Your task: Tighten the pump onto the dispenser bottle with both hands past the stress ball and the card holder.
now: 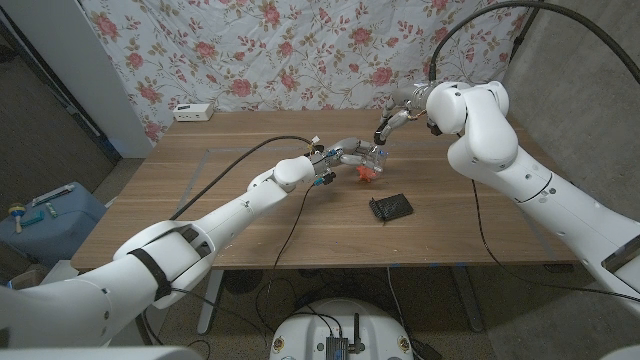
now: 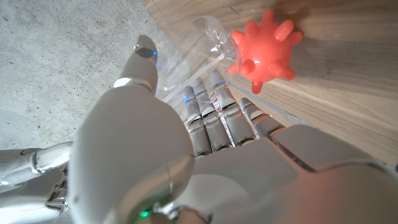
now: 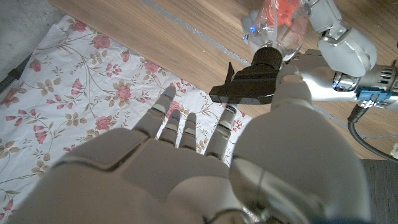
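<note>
Mid-table: bottle in left robot hand, right robot hand on pump.

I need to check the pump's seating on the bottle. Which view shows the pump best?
The right wrist view: the black pump sits close up on the clear bottle's neck. The head view shows it tiny between the hands; the left wrist view shows just the bottle.

Left robot hand grips something; right robot hand fingers spread, thumb touching
</note>
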Controlling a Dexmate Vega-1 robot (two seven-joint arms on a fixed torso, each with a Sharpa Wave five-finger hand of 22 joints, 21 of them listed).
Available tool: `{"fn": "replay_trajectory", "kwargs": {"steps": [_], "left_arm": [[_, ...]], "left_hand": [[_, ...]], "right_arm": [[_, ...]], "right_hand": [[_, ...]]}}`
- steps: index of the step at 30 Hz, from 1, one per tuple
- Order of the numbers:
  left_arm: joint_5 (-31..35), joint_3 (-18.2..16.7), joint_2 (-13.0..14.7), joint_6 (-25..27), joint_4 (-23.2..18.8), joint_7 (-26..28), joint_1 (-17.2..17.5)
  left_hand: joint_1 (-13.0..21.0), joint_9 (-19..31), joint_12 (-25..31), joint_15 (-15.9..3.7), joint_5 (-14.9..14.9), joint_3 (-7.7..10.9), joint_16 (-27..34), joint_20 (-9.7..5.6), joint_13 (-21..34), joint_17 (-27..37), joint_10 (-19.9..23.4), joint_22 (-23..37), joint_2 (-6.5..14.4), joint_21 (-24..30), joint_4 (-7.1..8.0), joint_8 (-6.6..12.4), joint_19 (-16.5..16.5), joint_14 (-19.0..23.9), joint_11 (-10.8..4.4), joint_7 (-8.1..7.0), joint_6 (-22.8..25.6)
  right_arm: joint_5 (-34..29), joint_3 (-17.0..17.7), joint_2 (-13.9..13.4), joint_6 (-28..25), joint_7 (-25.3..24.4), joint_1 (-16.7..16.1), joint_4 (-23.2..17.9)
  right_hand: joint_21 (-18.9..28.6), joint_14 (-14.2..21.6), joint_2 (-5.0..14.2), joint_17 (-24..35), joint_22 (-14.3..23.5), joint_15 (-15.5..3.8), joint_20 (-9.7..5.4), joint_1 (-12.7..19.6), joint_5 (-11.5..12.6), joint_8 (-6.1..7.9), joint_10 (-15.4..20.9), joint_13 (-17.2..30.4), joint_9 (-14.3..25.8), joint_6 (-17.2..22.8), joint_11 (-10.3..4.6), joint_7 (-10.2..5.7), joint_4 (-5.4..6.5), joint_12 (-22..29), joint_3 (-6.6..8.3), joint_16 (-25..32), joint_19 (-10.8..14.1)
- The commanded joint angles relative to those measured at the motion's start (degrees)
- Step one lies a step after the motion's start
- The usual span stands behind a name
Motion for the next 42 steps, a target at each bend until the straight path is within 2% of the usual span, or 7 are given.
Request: {"fn": "replay_trajectory", "kwargs": {"steps": [1, 13, 17, 20, 29, 31, 42], "left_arm": [[0.2, 0.1, -0.1, 0.0, 0.0, 0.2, -0.1], [1.3, 0.4, 0.5, 0.0, -1.3, 0.8, 0.2], [1.3, 0.3, 0.7, 0.1, -1.9, 0.9, 0.5], [1.3, 0.3, 1.0, 0.3, -2.4, 1.0, 0.7], [1.4, 0.2, 1.3, 0.3, -3.2, 1.1, 1.2], [1.4, 0.2, 1.3, 0.2, -3.2, 1.0, 1.2], [1.6, 0.1, 1.2, -0.5, -2.9, 1.1, 0.9]], "left_hand": [[-3.4, 0.2, 0.4, -2.83, 0.4, 5.59, 0.1, -3.57, 0.2, 0.0, 0.7, 0.1, 5.1, -0.1, 5.24, 0.31, 0.0, 0.0, -0.35, -0.14, 3.5], [-3.3, 0.2, 0.4, -2.82, 0.4, 5.60, 0.1, -3.59, 0.2, 0.0, 0.8, 0.1, 5.1, -0.1, 5.20, 0.33, 0.0, 0.0, -0.37, -0.11, 3.5], [-3.3, 0.2, 0.4, -2.81, 0.4, 5.61, 0.1, -3.59, 0.2, 0.0, 0.7, 0.2, 5.1, -0.1, 5.20, 0.31, 0.0, 0.0, -0.39, -0.14, 3.5], [-3.2, 0.2, 0.4, -2.86, 0.4, 5.64, 0.1, -3.54, 0.3, 0.0, 0.6, 0.2, 5.1, -0.1, 5.17, 0.28, 0.0, 0.0, -0.29, -0.12, 3.4], [-3.1, 0.2, 0.4, -2.89, 0.4, 5.62, 0.1, -3.52, 0.3, 0.0, 0.7, 0.2, 5.1, -0.1, 5.14, 0.35, -0.1, 0.0, -0.32, -0.14, 3.6], [-3.1, 0.2, 0.4, -2.88, 0.4, 5.63, 0.1, -3.57, 0.2, 0.0, 0.7, 0.2, 5.1, -0.1, 5.13, 0.34, 0.0, -0.1, -0.30, -0.21, 3.6], [-3.0, 0.2, 0.4, -2.94, 0.4, 5.65, 0.1, -3.59, 0.3, 0.0, 0.7, 0.1, 5.1, -0.1, 5.12, 0.35, 0.0, 0.0, -0.27, -0.17, 3.6]], "right_arm": [[-0.8, -0.7, 0.5, -1.9, -0.5, 0.1, 0.4], [-4.7, -2.1, 1.8, -3.5, 1.2, 0.5, 0.7], [-6.9, -2.7, 2.5, -3.7, 2.2, 0.5, 1.0], [-7.7, -2.5, 2.9, -3.4, 2.3, 0.1, 1.0], [-12.4, -2.2, 4.6, -2.9, 3.1, -1.3, 0.8], [-13.6, -2.0, 5.0, -2.7, 3.2, -1.7, 0.7], [-19.2, -0.3, 8.4, -0.7, 3.7, -3.9, 1.4]], "right_hand": [[0.2, 0.9, 0.31, 0.2, 0.2, -0.24, -0.03, -0.7, -0.1, 0.42, 1.0, 0.2, 0.0, 1.3, 0.13, 0.24, 0.53, 0.3, -0.14, 0.5, 1.1], [0.1, 2.5, 0.46, 0.3, 0.2, -0.60, -0.11, -2.4, -0.5, 1.25, 3.2, 0.1, -0.1, 4.5, 0.47, 1.67, 1.31, 0.8, -0.87, 0.9, 2.5], [0.1, 3.2, 0.58, 0.2, 0.2, -0.79, -0.11, -2.8, -0.6, 1.69, 3.9, 0.1, -0.2, 6.1, 0.44, 1.23, 1.47, 0.9, -1.02, 1.1, 3.0], [0.0, 3.7, 0.69, 0.2, 0.2, -0.91, -0.14, -3.2, -0.7, 2.02, 4.6, 0.1, -0.2, 7.3, 0.49, 2.13, 1.65, 1.0, -1.17, 1.2, 3.4], [-0.1, 5.0, 0.90, 0.1, 0.2, -1.37, -0.09, -3.8, -0.9, 2.92, 6.9, 0.0, -0.4, 10.9, 0.18, 1.96, 1.86, 1.5, -1.46, 1.2, 4.4], [-0.1, 5.3, 0.94, 0.1, 0.2, -1.42, -0.11, -4.1, -1.0, 3.10, 7.2, 0.0, -0.5, 11.7, 0.24, 2.89, 1.99, 1.4, -1.59, 1.3, 4.5], [-0.2, 7.7, 1.30, 0.1, 0.2, -2.23, -0.10, -5.3, -1.4, 4.08, 10.1, -0.1, -0.7, 16.1, -0.02, 3.40, 2.50, 1.9, -2.04, 1.7, 6.0]]}}
